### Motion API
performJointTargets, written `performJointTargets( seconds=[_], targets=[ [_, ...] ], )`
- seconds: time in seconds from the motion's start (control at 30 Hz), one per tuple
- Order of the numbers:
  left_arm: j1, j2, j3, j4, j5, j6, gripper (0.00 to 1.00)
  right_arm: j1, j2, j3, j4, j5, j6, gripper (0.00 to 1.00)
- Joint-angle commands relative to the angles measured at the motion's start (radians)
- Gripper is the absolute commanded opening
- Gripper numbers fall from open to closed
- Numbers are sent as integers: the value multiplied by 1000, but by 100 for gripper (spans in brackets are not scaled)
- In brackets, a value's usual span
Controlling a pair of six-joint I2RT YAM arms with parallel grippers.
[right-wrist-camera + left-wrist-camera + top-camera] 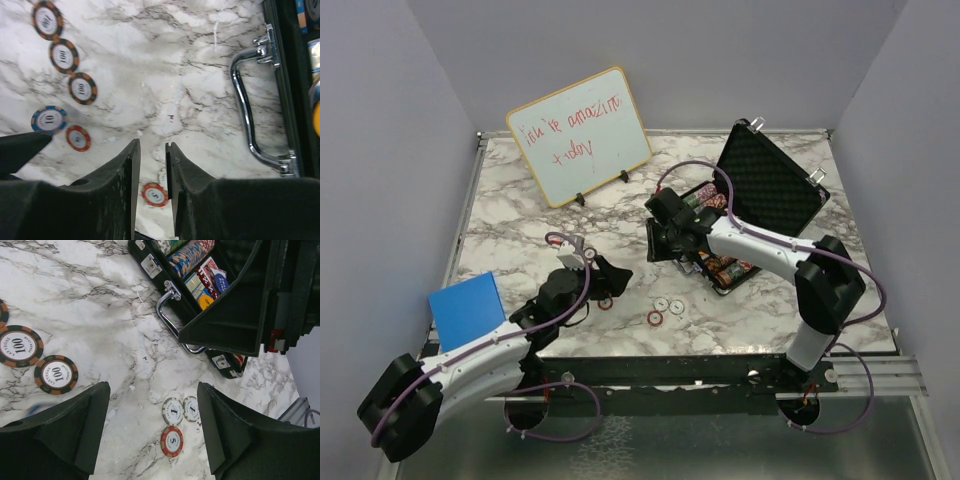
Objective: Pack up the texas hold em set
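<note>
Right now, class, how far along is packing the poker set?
Done: chip rows and cards sit in the briefcase. In hand: nothing; the left tool hangs open near the white 1 chips and red 5 chip, and the right tool is empty near the handle. Left: those and the 100 chips on the marble; lid open.

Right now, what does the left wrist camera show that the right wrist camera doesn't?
Only the left wrist view looks properly into the briefcase: chip rows, red cards, plus a silver latch. Only the right wrist view shows the blue chip marked 10 whole, with a red chip beside it. Both show the marble table, the chrome handle, black-and-orange 100 chips and the red 5 chip.
</note>
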State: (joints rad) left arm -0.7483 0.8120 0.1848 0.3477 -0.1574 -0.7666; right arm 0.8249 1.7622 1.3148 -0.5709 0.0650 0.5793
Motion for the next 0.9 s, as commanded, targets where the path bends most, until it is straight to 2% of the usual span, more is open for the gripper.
performJointTargets(
  seconds=[0.0,0.07,0.23,0.33,0.43,0.5,0.6,0.87],
  targets=[
    [-2,65,20,140,90,17,75,1,-83,-55,139,-57,154,32],
    [-3,91,28,148,88,16,72,2,-96,-65,156,-57,176,33],
    [-2,101,17,110,-62,-40,74,1,-59,-27,101,-18,106,36],
    [-3,87,70,-69,-183,-78,77,1,-40,-17,84,3,75,37],
    [-2,84,151,-305,-343,-105,85,2,-29,-18,86,4,64,39],
    [-2,81,190,-405,-431,-98,89,2,-23,-19,89,3,61,41],
    [-1,73,227,-469,-484,-65,92,1,-25,-28,93,10,62,43],
    [15,85,295,-520,-541,-22,94,1,-32,-38,91,16,17,46]
  ],
)
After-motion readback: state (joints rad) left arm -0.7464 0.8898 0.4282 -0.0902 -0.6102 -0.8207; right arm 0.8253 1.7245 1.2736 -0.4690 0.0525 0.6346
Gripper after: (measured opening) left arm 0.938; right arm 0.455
